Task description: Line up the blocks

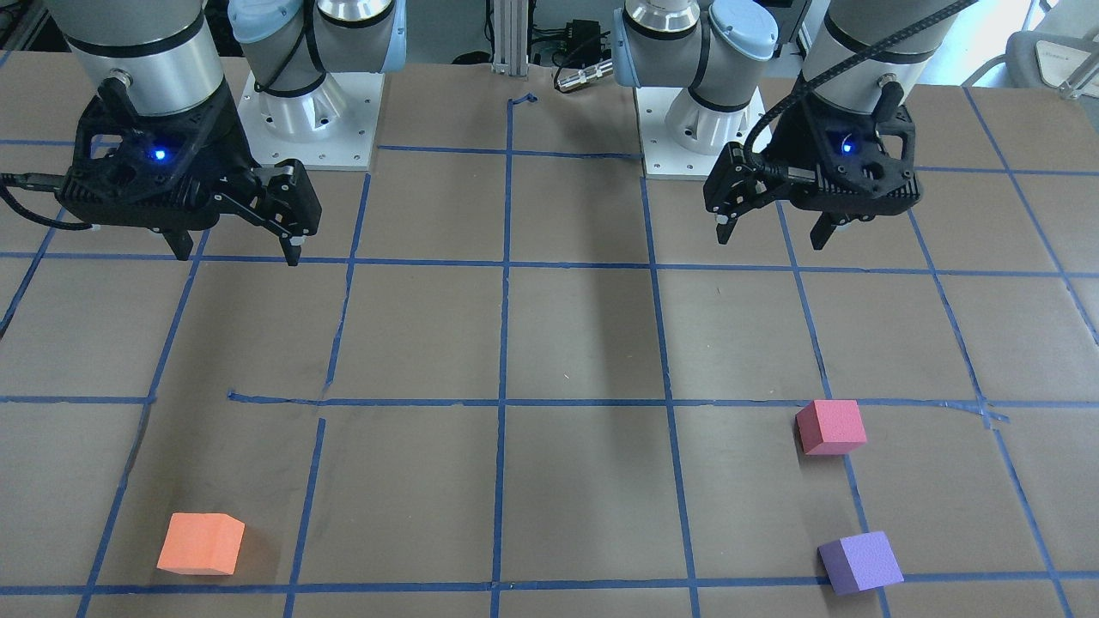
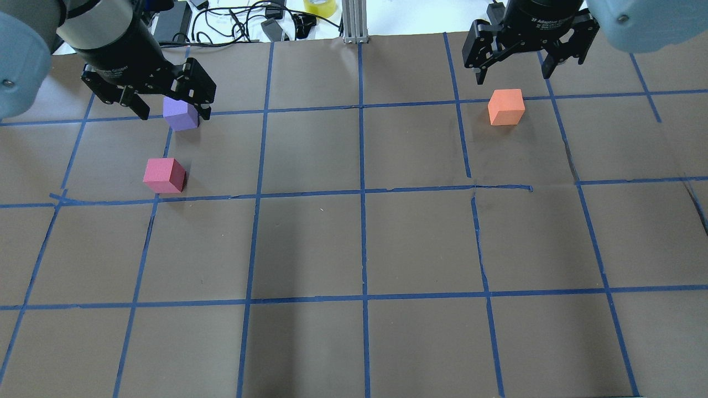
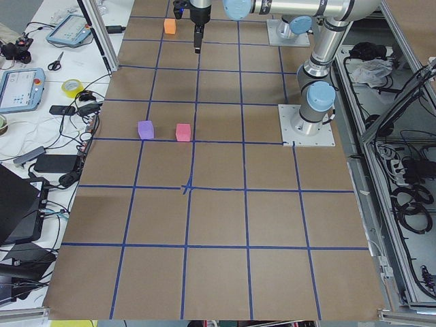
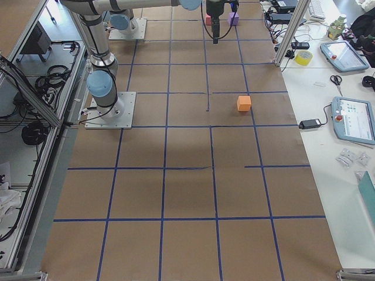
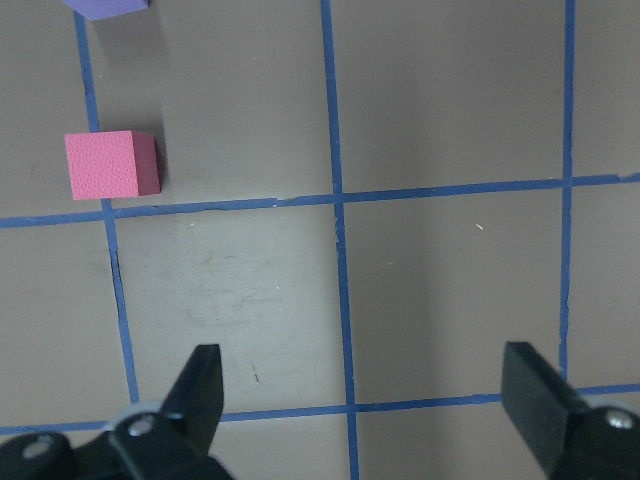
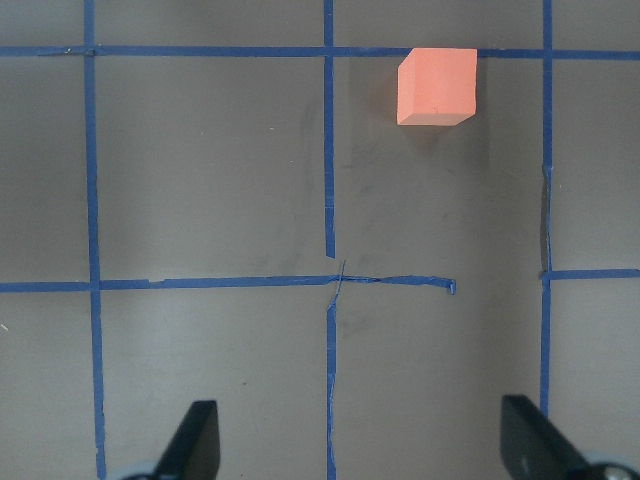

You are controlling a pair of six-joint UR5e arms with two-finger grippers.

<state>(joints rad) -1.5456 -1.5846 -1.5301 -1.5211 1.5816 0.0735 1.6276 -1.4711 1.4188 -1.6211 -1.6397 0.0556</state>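
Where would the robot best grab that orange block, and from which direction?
Probably from straight above, pinching two opposite side faces near their middle. The orange block is a cube lying flat on the table with nothing touching it, so its flat, parallel sides are all free. The right gripper, open, is the nearer one.

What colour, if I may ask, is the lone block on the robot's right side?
The block is orange, clearest in the right wrist view.

faint "2F Adaptive" lettering, right gripper [image 2: 514,77]
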